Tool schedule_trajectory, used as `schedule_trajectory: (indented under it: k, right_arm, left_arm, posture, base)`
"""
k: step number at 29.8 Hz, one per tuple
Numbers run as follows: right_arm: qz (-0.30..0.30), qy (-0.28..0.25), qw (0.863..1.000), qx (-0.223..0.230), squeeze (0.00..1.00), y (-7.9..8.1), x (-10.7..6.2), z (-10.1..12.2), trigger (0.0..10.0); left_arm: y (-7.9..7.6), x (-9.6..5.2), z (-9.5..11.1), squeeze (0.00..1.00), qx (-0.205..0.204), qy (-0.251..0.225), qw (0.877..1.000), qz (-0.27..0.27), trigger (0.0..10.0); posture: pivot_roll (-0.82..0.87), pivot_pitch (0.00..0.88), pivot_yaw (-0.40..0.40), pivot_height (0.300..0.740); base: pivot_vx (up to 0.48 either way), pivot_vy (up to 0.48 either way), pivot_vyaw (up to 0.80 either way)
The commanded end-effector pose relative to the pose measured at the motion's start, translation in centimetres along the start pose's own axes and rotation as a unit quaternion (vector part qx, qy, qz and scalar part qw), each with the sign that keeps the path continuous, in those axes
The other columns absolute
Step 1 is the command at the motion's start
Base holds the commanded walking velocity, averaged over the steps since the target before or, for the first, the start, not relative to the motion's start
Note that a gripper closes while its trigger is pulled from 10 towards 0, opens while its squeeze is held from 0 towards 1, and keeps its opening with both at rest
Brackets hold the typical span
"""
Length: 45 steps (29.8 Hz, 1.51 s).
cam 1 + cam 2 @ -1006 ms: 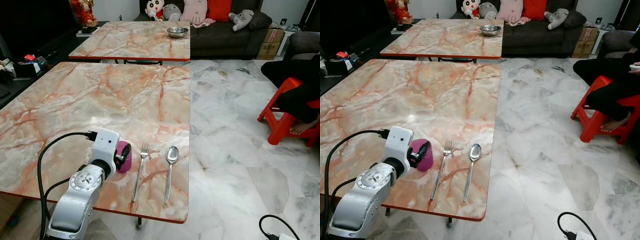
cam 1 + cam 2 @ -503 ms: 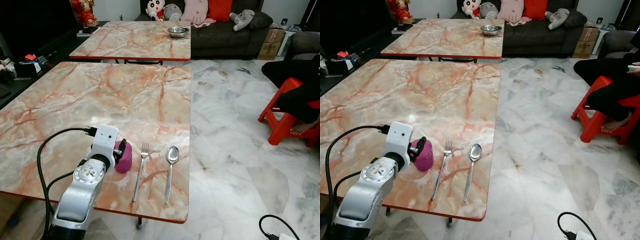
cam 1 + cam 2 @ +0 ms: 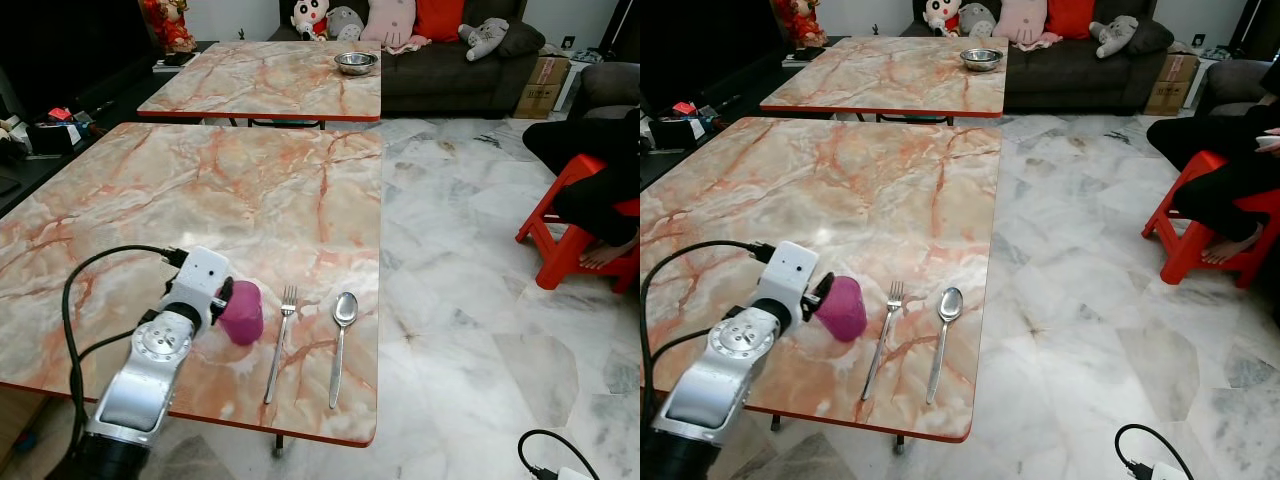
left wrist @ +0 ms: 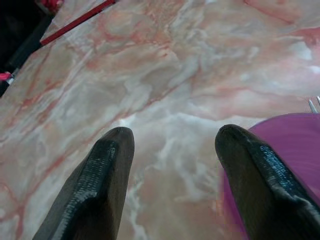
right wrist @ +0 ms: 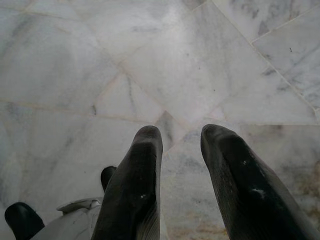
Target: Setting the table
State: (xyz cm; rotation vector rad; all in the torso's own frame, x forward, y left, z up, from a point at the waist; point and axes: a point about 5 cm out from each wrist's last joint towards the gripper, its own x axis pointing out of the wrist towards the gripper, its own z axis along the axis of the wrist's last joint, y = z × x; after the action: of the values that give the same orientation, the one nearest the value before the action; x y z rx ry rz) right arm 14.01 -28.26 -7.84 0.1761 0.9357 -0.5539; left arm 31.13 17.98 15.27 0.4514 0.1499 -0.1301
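Note:
A pink cup (image 3: 243, 312) stands upright on the near marble table (image 3: 200, 200), just left of a fork (image 3: 279, 345) and a spoon (image 3: 341, 343) that lie side by side near the front edge. My left gripper (image 3: 222, 297) is at the cup's left side, open. In the left wrist view the left gripper (image 4: 172, 137) has bare table between its fingers, and the cup (image 4: 290, 150) sits just outside one finger (image 4: 250, 165). My right gripper (image 5: 180, 137) hangs over the marble floor with its fingers apart and nothing between them.
A second marble table (image 3: 270, 80) behind carries a steel bowl (image 3: 355, 63). A dark sofa with plush toys (image 3: 400, 25) lines the back wall. A person sits on a red stool (image 3: 565, 235) at the right. A black cable (image 3: 545, 455) lies on the floor.
My left gripper has come off the pink cup and drawn back to the left. The cup, fork and spoon stay where they were.

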Motion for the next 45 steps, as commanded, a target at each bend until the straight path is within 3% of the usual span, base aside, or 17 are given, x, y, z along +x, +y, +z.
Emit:
schedule_trajectory:
  k: [1,7,12,23,30,45]
  right_arm:
    - [-0.001,0.004,1.0,0.004,0.0,0.0,0.0,-0.1,10.0]
    - [-0.002,0.004,1.0,0.003,0.0,-0.1,0.0,-0.1,10.0]
    - [-0.002,0.004,1.0,0.002,0.0,-0.1,0.0,0.0,10.0]
    - [-0.002,0.003,1.0,0.001,0.0,-0.1,0.0,0.0,10.0]
    - [-0.002,0.004,1.0,0.001,0.0,-0.1,0.0,0.0,10.0]
    - [-0.002,0.005,1.0,0.002,0.0,-0.1,0.0,0.0,10.0]
  left_arm:
    - [0.7,0.1,-0.2,0.0,-0.001,0.004,1.0,0.0,10.0]
    - [1.7,-0.6,-0.1,0.0,-0.082,-0.015,0.996,-0.037,10.0]
    - [2.8,-0.9,-0.2,0.0,-0.113,-0.029,0.992,-0.053,10.0]
    - [3.2,-0.8,0.0,0.0,-0.087,-0.046,0.992,-0.081,10.0]
    - [1.8,-1.5,-0.4,0.0,-0.07,-0.053,0.984,-0.158,10.0]
    - [1.2,-1.2,-0.6,0.0,-0.042,-0.039,0.984,-0.167,10.0]
  posture:
    - [0.03,0.058,0.026,0.74]
    - [0.04,0.058,0.021,0.74]
    - [0.04,0.058,0.019,0.74]
    - [0.04,0.056,0.018,0.74]
    - [0.03,0.058,0.017,0.74]
    - [0.03,0.057,0.019,0.74]
  base:
    - [0.0,0.0,0.0]
    - [0.0,0.0,0.0]
    - [0.0,0.0,0.0]
    - [0.0,0.0,0.0]
    - [0.0,0.0,0.0]
    - [0.0,0.0,0.0]
